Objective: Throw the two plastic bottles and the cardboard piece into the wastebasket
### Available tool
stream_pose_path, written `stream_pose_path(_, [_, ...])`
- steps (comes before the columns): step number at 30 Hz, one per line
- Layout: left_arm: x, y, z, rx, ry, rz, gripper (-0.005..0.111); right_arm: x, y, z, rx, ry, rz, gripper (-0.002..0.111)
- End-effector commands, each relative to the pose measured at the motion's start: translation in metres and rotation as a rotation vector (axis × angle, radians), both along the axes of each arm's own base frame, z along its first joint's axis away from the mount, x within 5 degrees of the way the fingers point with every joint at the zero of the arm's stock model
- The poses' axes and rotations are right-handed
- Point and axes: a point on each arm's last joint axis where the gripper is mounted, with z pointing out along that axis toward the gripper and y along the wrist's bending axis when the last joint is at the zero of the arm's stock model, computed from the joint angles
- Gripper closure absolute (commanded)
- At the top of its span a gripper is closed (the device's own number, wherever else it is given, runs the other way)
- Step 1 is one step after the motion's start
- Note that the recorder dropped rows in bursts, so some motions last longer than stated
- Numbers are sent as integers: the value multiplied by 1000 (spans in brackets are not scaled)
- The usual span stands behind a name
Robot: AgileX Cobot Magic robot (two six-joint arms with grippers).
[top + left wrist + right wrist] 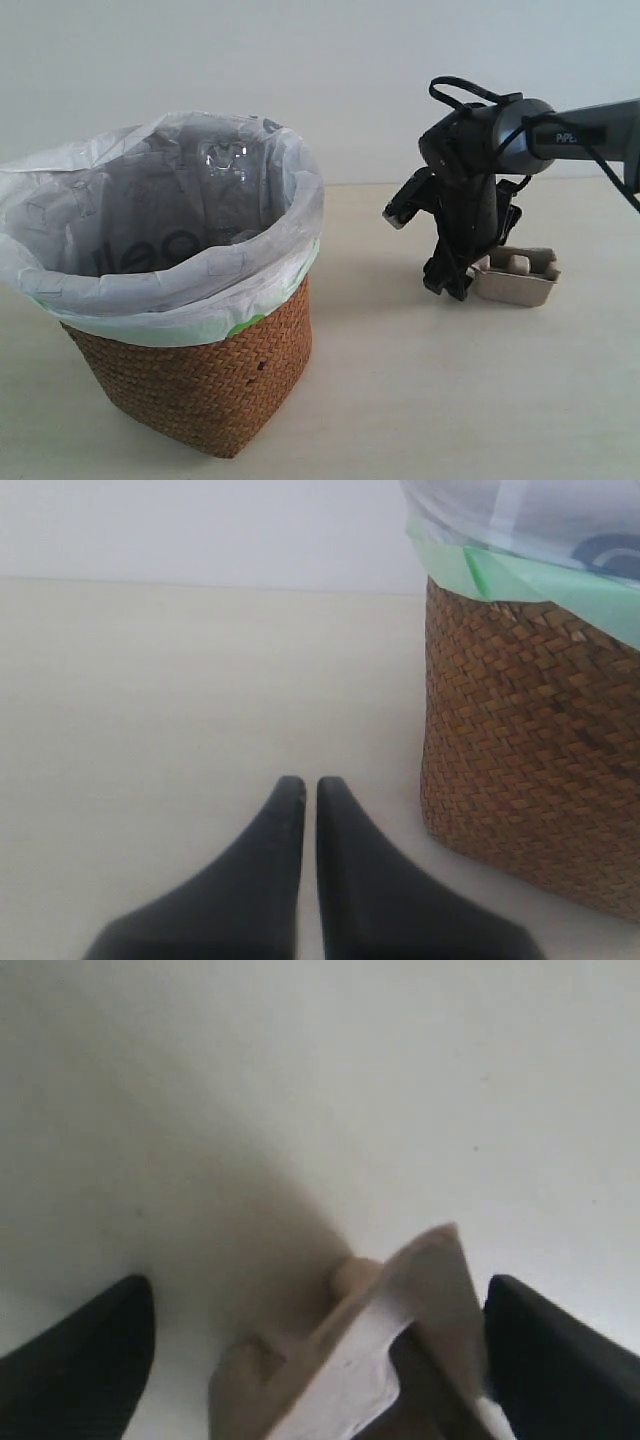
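Observation:
The wastebasket (200, 370), brown wicker lined with a white bag, stands on the left of the exterior view. Clear plastic (225, 160), probably one of the plastic bottles, glints inside against its far wall. No labels or caps show. The cardboard piece (522, 280), a tan pulp tray, lies on the table at the right. My right gripper (452, 283) points down at its left end, open. In the right wrist view the cardboard piece (390, 1350) sits between the wide-apart fingers of my right gripper (320, 1290), close to one finger. My left gripper (310, 785) is shut and empty, well above the table beside the wastebasket (530, 770).
The pale table (420, 400) runs back to a white wall. The bag's green edge (520, 580) hangs over the basket rim. The right arm (590, 135) reaches in from the right edge.

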Motion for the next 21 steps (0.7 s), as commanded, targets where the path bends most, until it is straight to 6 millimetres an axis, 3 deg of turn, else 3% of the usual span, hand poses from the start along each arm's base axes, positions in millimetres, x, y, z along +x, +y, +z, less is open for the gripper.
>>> stream_pose_path(1, [0,0,-1,10,2,2,103,-17,0,-22,13,191,-51,27])
stream_pose_path(14, [0,0,-1,10,2,2,103,-28,6,-18,79,289,-106,27])
stream_pose_path(18, [0,0,-1,10,2,2,103,-20,10,-15,136,189,-153,27])
stream_pose_path(21, [0,0,-1,10,2,2,103,-5,17,13,300,-43,-290,27])
